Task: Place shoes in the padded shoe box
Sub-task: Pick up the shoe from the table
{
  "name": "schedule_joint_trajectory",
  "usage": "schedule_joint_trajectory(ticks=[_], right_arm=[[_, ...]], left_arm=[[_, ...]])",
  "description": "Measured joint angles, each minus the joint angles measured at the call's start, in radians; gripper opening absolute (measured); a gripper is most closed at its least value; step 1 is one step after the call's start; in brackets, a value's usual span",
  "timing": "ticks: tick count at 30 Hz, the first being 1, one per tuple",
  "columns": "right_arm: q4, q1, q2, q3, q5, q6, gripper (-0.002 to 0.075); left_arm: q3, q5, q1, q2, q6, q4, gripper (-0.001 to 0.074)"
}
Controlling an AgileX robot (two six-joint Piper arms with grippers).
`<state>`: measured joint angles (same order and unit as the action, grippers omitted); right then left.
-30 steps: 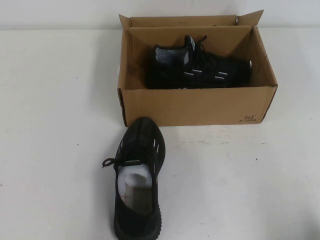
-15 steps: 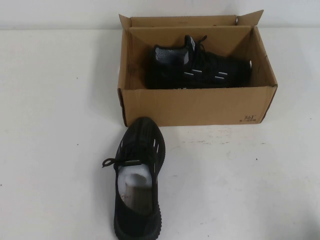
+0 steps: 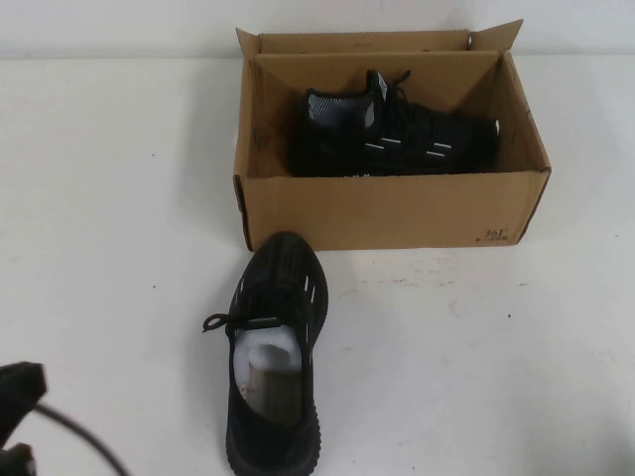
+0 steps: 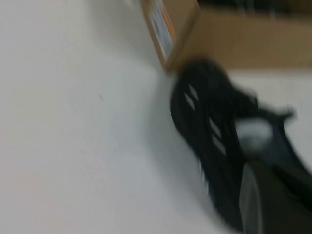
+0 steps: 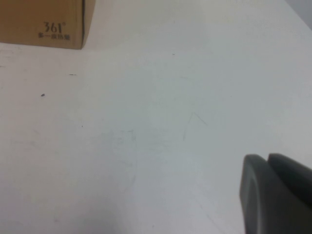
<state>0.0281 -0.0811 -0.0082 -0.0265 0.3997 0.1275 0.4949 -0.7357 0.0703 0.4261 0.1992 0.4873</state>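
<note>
Now the left arm has come into the near-left corner of the high view, where nothing showed a moment ago. Its left gripper (image 3: 20, 416) is shut tight and holds nothing. One shoe in the box (image 3: 392, 134) already lies in the padded shoe box (image 3: 397, 208). The other shoe (image 3: 273, 357) sits on the white table (image 3: 496, 347), toe just beside the box front. The right gripper (image 5: 275, 192) rests low, closed and empty, well apart from the box. Next, I think, the left gripper must open and grab the loose shoe.
</note>
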Motion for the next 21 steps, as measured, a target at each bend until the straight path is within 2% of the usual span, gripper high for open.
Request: schedule_joint_trajectory(ticks=[5,10,12,16,21], right_arm=[[0.000,0.000,0.000,0.000,0.000,0.000,-0.0008],[0.000,0.000,0.000,0.000,0.000,0.000,-0.0008],[0.000,0.000,0.000,0.000,0.000,0.000,-0.0008],[0.000,0.000,0.000,0.000,0.000,0.000,-0.0008],[0.000,0.000,0.000,0.000,0.000,0.000,-0.0008]], left_arm=[[0.193,-0.263,0.000,0.273,0.402,0.041,-0.0004],[0.318,-0.330,0.007,0.487,0.578,0.097,-0.0004],[0.366,-0.332,0.035,0.567,0.627,0.098,-0.0004],[0.459,-0.331,0.153,0.690,0.664,0.068,-0.0004],[0.571,-0.329,0.363,0.815,0.666,-0.055,-0.0004]])
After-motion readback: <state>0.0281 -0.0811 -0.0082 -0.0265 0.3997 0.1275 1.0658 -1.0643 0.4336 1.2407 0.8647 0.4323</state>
